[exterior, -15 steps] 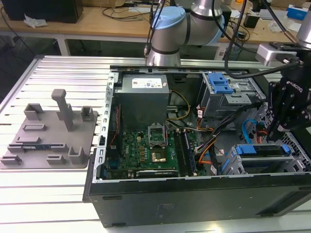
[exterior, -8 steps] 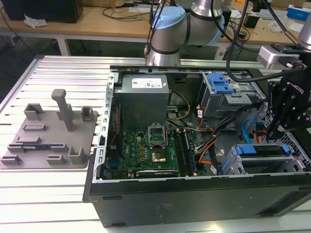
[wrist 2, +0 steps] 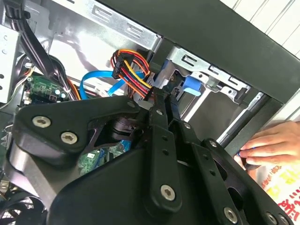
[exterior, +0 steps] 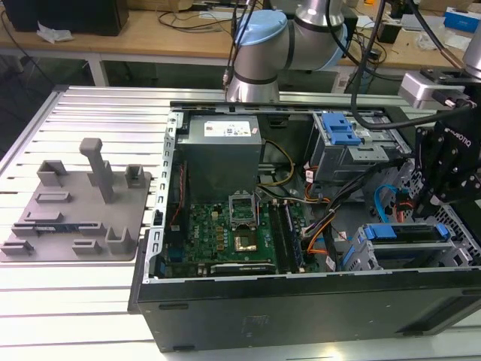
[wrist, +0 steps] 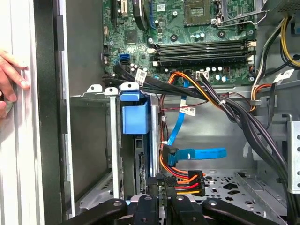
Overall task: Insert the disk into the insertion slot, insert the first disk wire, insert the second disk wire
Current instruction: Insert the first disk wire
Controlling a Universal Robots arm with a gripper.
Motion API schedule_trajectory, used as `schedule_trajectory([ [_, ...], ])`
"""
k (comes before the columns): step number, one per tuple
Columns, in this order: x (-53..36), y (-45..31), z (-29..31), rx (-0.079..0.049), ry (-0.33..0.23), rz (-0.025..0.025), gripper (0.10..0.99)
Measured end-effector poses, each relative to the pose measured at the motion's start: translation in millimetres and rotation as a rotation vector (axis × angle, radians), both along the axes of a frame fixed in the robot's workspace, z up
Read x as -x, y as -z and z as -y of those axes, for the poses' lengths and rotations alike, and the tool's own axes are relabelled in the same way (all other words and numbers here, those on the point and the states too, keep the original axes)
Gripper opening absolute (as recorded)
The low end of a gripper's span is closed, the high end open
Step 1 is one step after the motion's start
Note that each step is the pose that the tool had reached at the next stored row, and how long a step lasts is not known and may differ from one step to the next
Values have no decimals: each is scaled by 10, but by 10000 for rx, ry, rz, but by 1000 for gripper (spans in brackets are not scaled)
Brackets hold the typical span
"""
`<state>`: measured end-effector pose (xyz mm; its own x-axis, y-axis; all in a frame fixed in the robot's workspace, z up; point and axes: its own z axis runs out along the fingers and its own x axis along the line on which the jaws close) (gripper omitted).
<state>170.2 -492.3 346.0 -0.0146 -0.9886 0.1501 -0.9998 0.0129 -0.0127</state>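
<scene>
The open computer case (exterior: 301,308) holds a motherboard (exterior: 240,229), a grey power-supply box (exterior: 222,154) at the far side and, at the near corner on the exterior view's right, the insertion slot (exterior: 409,257). The disk (exterior: 402,232) sits inside that slot, long axis along the case's near wall. The gripper (wrist 2: 165,99) hangs just beside it, fingers narrow, pinching the black plug of the red-orange-yellow disk wire (wrist 2: 131,70). The blue disk wire (wrist: 199,153) lies loose nearby. A hand (wrist 2: 272,143) rests outside the case wall

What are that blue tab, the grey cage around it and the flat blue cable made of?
Blue tab: probably moulded plastic, smooth, evenly coloured. Grey cage: looks like bare sheet metal, thin folded edges, punched holes. Flat blue cable: likely flexible plastic sheathing, curving freely.
</scene>
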Motion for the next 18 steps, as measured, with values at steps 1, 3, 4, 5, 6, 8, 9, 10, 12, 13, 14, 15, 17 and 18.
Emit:
schedule_trajectory([
  [1,2,0,13,0,1,0,165],
  [3,5,0,30,-2,-1,0,165],
  [4,5,-2,36,-1,-1,0,165],
  [5,5,-2,42,-3,-1,0,165],
  [6,6,-3,52,-5,0,0,165],
  [8,5,-6,71,-8,-1,0,165],
  [9,5,-7,79,-9,0,0,165],
  [10,6,-7,86,-10,0,0,165],
  [12,7,-8,101,-10,0,0,165],
  [13,9,-7,108,-11,0,0,165],
  [14,11,-8,118,-11,1,0,165],
  [15,13,-8,127,-11,1,0,165],
  [17,17,-8,134,-13,-1,0,165],
  [18,18,-8,134,-13,-1,0,165],
])
